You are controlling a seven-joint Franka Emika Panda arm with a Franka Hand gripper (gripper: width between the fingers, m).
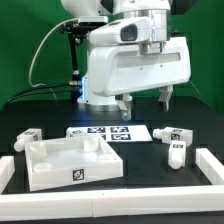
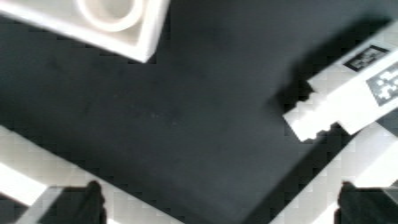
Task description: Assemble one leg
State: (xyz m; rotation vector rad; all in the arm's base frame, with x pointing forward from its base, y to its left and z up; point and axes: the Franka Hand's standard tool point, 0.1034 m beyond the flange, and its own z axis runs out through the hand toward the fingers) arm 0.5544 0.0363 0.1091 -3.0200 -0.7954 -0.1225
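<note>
My pincer hangs wide open and empty above the bench. I judge this the approach to the leg, which lies toward the exterior view's right. Next I must centre over it and descend. The wrist view shows its tag close up; only the exterior view shows the whole tray.

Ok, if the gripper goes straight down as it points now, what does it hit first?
Probably bare black table: the wrist view shows only dark surface ahead of the open jaws. The gripper is empty; a leg lies off to one side, how near is unclear.
</note>
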